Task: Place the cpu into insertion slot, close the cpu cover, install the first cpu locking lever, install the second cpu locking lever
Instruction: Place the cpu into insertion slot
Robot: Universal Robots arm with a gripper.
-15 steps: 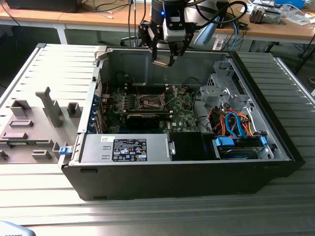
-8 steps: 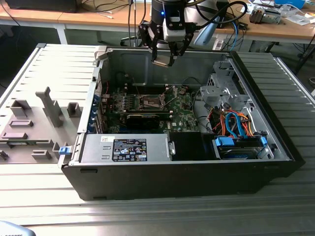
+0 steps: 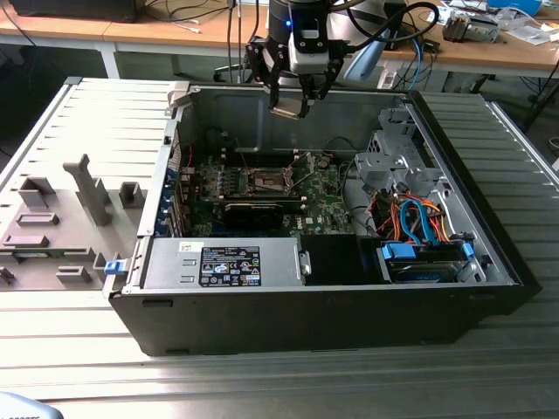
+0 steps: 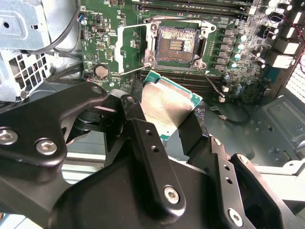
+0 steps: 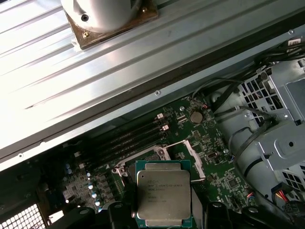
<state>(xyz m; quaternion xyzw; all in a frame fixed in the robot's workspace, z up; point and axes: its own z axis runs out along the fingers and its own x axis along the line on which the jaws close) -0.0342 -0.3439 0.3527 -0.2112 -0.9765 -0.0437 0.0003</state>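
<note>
Presently, in the exterior view, a pale grey moulded side panel point(image 3: 87, 140) is seen lying on the ribbed metal tabletop point(image 3: 262, 384) at that view's left. Beside it, towards the middle, the open black computer case point(image 3: 306, 323) is laid on its side, with the green motherboard point(image 3: 323, 205) exposed within. The dark square insertion slot point(image 3: 266, 181) is bare. Above the case's far wall the black gripper point(image 3: 291, 101) is hung, well apart from the board, and the small flat silvery-grey cpu point(image 3: 286, 110) is carried in it. Blue and orange cables point(image 3: 419, 223) are bundled at that view's right.

In the second wrist view the thin silvery cpu cover point(image 4: 132, 47) is shown swung open just beside the slot point(image 4: 177, 45), and the fingers point(image 4: 136, 119) are clamped on opposite edges of the cpu point(image 4: 167, 107).

The first step, placing the chip, is judged to be in hand; nothing has yet been seated.

For that placing, the chip would need to be squared with the socket rim, kept level and set down lightly, since the contacts could be bent by a tilted or forced entry.
</note>
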